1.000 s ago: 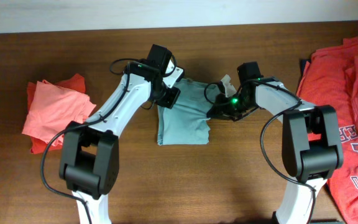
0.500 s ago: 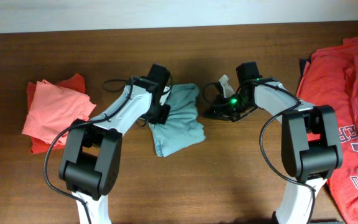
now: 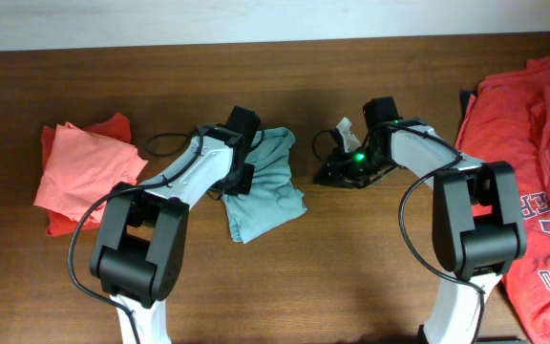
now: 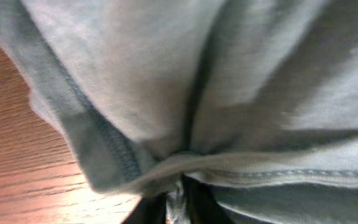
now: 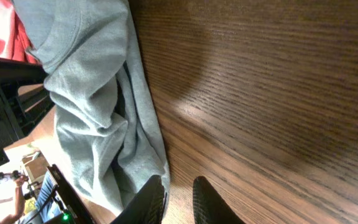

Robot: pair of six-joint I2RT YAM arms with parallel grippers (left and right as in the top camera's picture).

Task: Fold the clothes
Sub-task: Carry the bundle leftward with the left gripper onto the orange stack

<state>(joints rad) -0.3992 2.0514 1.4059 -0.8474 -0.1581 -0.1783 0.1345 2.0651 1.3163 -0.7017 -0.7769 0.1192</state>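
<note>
On your table [image 3: 351,277], the red shirts [image 3: 533,143] ran off the frame's right edge, and the grey-blue T-shirt [image 3: 270,196] lay crumpled at centre. Your left gripper [image 4: 178,208] was just starting to open at its bunched hem. Your right gripper [image 5: 180,198] stood slightly parted, empty, near it.

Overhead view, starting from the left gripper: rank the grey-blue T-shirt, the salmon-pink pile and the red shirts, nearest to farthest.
From the left gripper:
1. grey-blue T-shirt: right at its fingertips, in the middle.
2. salmon-pink pile: off to the left side.
3. red shirts: far right side, clearly the farthest.
</note>
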